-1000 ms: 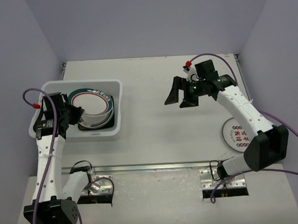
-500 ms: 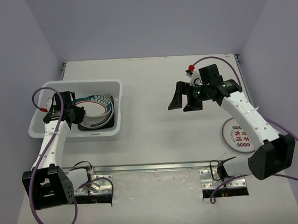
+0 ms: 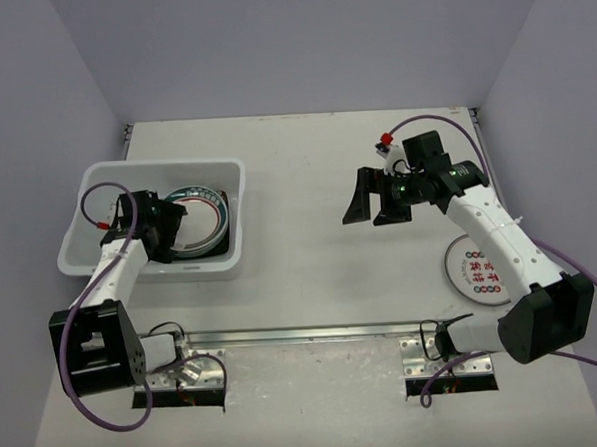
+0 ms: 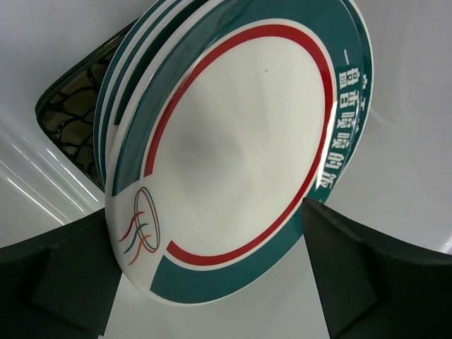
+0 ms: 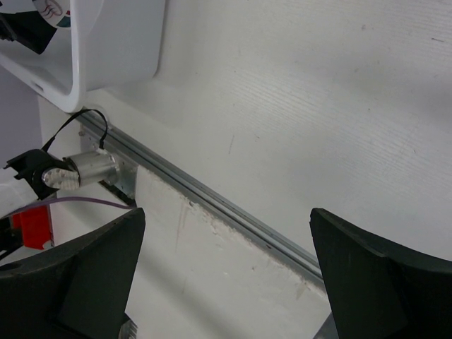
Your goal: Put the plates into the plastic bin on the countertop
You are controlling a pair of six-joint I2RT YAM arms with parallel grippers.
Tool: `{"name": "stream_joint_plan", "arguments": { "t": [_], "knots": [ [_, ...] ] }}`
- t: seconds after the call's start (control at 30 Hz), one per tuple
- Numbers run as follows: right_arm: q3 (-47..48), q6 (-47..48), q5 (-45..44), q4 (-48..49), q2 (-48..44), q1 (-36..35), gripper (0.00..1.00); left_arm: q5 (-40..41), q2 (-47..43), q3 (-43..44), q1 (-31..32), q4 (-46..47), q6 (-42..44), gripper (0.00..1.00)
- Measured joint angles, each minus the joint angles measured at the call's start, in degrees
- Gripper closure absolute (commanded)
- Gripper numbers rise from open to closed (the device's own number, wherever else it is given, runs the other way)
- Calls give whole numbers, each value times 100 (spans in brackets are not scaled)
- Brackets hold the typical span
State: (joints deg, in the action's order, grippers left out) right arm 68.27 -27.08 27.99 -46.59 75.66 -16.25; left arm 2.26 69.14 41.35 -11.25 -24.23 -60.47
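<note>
Now | we are keeping the left claw (image 3: pixel 162 231) wide astride the teal-rimmed plates (image 3: pixel 202 217), which are lying stacked in the plastic bin (image 3: pixel 165 167) at the bench's (image 3: pixel 305 153) left edge | we are hovering the right claw (image 3: pixel 377 201) wide, free to fetch the red-character plate (image 3: pixel 478 269) by the right edge

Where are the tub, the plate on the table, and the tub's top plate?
plastic bin (image 3: pixel 165 166), top view, far rim.
red-character plate (image 3: pixel 473 270), top view, centre.
teal-red rimmed plate (image 4: pixel 240 141), left wrist view, white centre.

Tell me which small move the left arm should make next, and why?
Probably close the left gripper in the plastic bin: its jaws stand open on either side of the round plate, which lies on the other plates inside.
</note>
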Motion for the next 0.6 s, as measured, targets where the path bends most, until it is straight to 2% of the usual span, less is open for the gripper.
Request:
{"name": "stream_joint_plan", "arguments": {
  "t": [0.17,0.4,0.6],
  "knots": [
    [16,12,0,-24,13,0,1,-26,404,247,0,-135,127,0],
    [204,13,-12,-27,97,1,1,190,1399,1487,7,-1146,857,0],
    [701,99,-85,-223,219,64,1,349,1479,1835,16,-1807,1443,0]
  ]
}}
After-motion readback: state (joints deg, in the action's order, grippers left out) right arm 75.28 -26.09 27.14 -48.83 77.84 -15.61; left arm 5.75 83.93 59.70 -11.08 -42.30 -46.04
